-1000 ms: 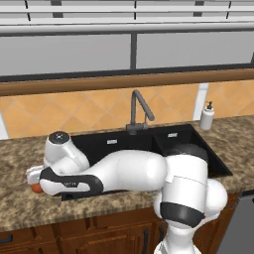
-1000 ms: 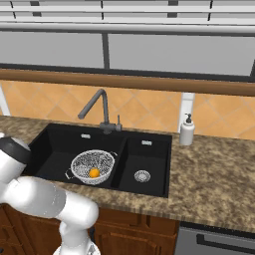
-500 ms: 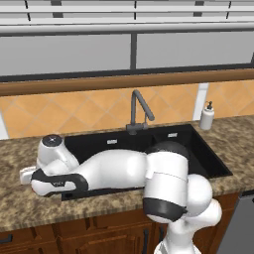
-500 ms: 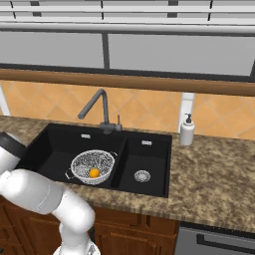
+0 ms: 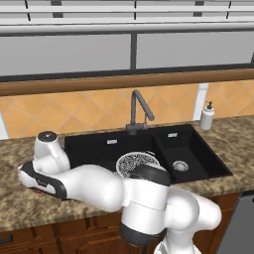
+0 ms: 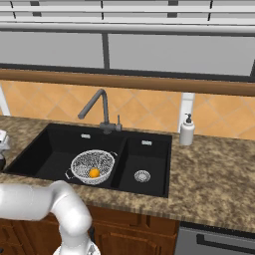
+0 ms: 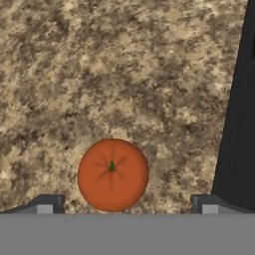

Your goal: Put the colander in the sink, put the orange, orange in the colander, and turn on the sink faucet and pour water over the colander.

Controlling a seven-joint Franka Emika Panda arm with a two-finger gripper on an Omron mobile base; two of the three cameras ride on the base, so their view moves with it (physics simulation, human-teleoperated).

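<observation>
Gripper (image 7: 127, 203) spread wide above reddish orange (image 7: 113, 175) on speckled countertop (image 7: 99, 74), fruit below the fingertips, colander (image 6: 93, 166) in large basin of black sink (image 6: 60, 144), yellower orange (image 6: 94, 173) inside it.

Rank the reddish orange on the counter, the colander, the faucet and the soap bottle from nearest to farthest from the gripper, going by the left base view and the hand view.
1. Reddish orange: on the counter, below the open gripper fingertips.
2. Colander: in the sink's large basin.
3. Faucet: behind the sink, at the back.
4. Soap bottle: far right of the counter.
</observation>
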